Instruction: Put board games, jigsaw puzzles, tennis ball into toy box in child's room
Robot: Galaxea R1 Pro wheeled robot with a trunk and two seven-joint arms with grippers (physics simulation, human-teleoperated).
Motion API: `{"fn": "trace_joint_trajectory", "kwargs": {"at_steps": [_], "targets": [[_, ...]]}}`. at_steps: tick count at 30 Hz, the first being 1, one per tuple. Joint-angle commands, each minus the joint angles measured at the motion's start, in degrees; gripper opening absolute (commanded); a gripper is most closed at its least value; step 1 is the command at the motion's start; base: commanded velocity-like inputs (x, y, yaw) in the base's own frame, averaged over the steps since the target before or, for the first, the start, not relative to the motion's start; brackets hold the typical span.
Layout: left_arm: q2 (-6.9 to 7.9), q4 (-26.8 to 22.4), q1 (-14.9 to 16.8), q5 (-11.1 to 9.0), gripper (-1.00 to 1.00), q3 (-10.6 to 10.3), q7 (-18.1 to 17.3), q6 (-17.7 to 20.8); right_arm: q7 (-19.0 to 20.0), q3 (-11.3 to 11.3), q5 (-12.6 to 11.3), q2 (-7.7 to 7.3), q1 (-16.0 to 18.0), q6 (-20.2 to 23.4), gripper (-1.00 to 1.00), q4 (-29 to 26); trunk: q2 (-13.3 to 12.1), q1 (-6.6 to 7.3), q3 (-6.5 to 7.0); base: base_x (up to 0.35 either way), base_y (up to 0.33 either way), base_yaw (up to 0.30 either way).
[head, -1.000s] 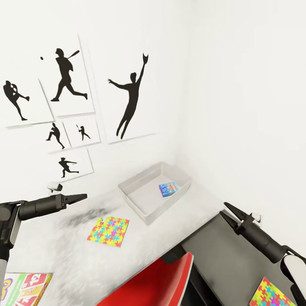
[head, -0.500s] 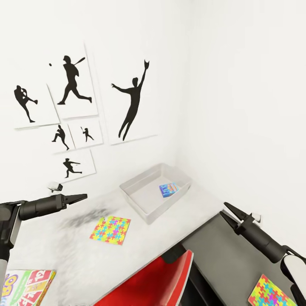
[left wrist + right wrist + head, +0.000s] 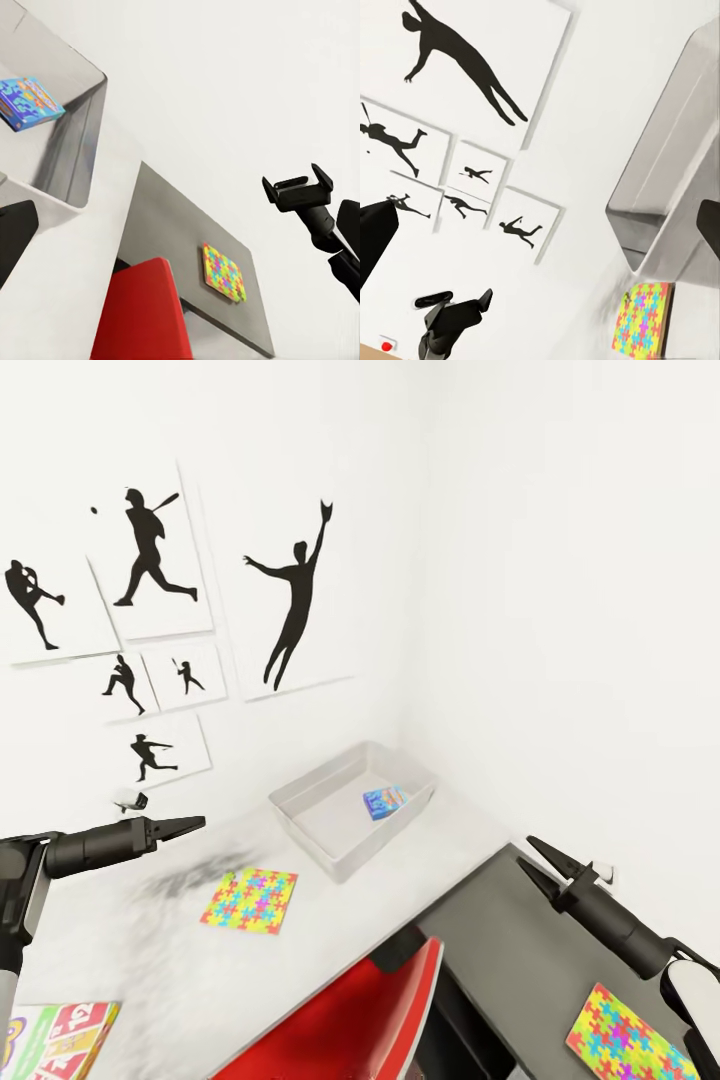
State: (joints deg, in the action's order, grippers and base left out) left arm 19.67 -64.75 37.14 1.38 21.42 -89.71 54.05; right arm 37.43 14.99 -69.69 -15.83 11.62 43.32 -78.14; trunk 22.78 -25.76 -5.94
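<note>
Standing in the corner of the white-walled room, an open pale grey rectangular toy box [image 3: 345,822] rests on the pale section of the angular worktop [image 3: 180,950], with a mostly blue printed board game box [image 3: 384,801] lying inside it, flat on the floor of the box. Just in front of the toy box, a thin square jigsaw puzzle of neon interlocking pieces [image 3: 250,901] lies flat on the pale surface. A second neon jigsaw puzzle square [image 3: 628,1037] lies on the dark grey section of the worktop, near the right arm. A white-green-red printed board game box [image 3: 55,1040] sits at the near left edge of the worktop. A red chair back [image 3: 345,1020] stands between the two sections.

The left pincer [image 3: 190,824] hovers above the pale surface, its slim black fingers spread wide apart with nothing between them. The right pincer [image 3: 533,859] hangs over the dark section, its two pointed fingers spread apart and empty. Black baseball-player silhouette prints [image 3: 150,610] hang on the wall.
</note>
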Motion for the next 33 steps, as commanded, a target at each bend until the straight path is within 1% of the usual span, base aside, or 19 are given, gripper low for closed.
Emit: {"fn": "trace_joint_trajectory", "kwargs": {"at_steps": [1, 10, 22, 33], "targets": [[0.02, -0.02, 0.03, 0.15, 1.00, 0.03, -0.29, 0.61, 0.01, 0.04, -0.18, 0.01, 0.07, 0.36, 1.00, 0.01, 0.14, -0.02, -0.17, -0.144, 0.114, -0.241], [0.04, -0.02, 0.03, 0.14, 1.00, 0.03, -0.29, 0.56, 0.01, 0.04, -0.18, 0.01, 0.07, 0.34, 1.00, 0.01, 0.14, -0.02, -0.49, -0.178, 0.133, -0.251], [0.06, -0.02, 0.03, 0.12, 1.00, 0.03, -0.29, 0.57, 0.01, 0.04, -0.18, 0.01, 0.07, 0.36, 1.00, 0.33, 0.14, -0.02, -0.80, -0.199, 0.067, -0.265], [0.03, -0.02, 0.03, 0.12, 1.00, 0.03, -0.29, 0.61, 0.01, 0.04, -0.18, 0.01, 0.07, 0.37, 1.00, 0.44, 0.14, -0.02, -0.85, -0.202, 0.187, -0.273]]}}
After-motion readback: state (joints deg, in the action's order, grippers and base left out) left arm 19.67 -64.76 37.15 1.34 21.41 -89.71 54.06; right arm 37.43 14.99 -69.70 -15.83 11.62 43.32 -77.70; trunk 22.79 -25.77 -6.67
